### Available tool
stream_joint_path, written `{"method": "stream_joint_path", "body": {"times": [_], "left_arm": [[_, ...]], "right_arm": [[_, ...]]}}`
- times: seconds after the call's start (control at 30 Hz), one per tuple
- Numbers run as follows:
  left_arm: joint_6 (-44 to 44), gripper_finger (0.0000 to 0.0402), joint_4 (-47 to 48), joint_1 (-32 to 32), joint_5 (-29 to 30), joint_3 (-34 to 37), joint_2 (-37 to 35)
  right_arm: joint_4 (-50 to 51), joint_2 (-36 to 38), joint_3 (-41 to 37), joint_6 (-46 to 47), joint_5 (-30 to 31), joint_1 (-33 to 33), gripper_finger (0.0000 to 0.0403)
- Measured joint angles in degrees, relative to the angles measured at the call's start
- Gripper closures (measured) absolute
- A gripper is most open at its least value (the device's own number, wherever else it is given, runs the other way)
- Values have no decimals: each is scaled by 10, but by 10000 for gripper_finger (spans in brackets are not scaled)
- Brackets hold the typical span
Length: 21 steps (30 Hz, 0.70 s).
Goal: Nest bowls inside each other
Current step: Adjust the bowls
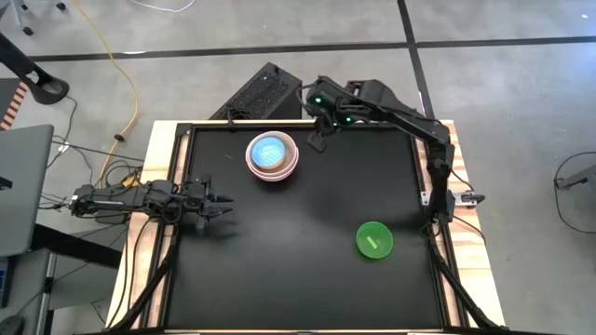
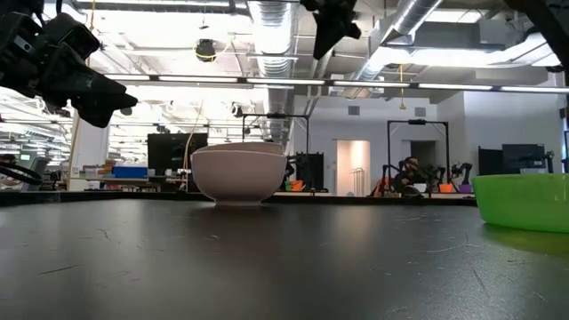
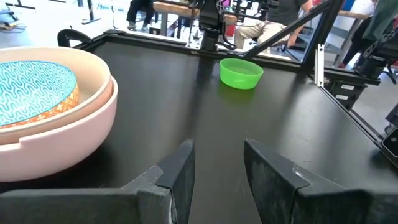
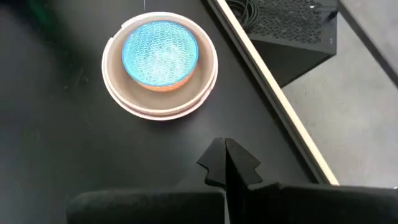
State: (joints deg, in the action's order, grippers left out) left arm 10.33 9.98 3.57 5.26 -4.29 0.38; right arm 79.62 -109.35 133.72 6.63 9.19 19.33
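A stack of nested bowls (image 1: pixel 272 155) stands at the table's far middle: a pink outer bowl (image 4: pixel 160 107), a beige one inside it, and a light blue bowl (image 4: pixel 160 53) innermost. A green bowl (image 1: pixel 374 240) sits alone at the near right, also seen as the green bowl (image 3: pixel 240 73). My right gripper (image 4: pixel 227 163) hangs shut and empty high above the table, just right of the stack. My left gripper (image 3: pixel 217 163) rests open at the table's left edge, holding nothing.
A raised black frame (image 1: pixel 279 126) borders the table. A dark perforated box (image 1: pixel 256 93) lies beyond the far edge. Cables trail on the floor at the left. The black surface between the stack and the green bowl is bare.
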Motion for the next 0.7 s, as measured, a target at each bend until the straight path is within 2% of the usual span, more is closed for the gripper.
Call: {"method": "stream_joint_path", "body": {"times": [0.07, 0.13, 0.23, 0.37, 0.47, 0.57, 0.7], "left_arm": [[1, 274, 0, 0, 0, 0, 0], [4, 274, 0, 0, -1, 0, 0], [5, 274, 1, 0, -2, 0, 0], [5, 274, 2, 0, -3, 0, 0], [5, 274, 2, 0, -2, 0, 0], [5, 274, 1, 0, 0, 0, 0], [5, 274, 1, 0, 9, 0, 0]], "right_arm": [[-7, 11, -16, -7, 0, 0, 392], [-28, 35, -68, -8, 0, 0, 392], [-112, 99, -208, -7, -4, 4, 392], [-348, 206, -430, -6, -57, 11, 392], [-576, 257, -571, -4, -98, 9, 392], [-783, 265, -679, -5, -132, -1, 393], [-961, 218, -759, -22, -139, -12, 393]]}}
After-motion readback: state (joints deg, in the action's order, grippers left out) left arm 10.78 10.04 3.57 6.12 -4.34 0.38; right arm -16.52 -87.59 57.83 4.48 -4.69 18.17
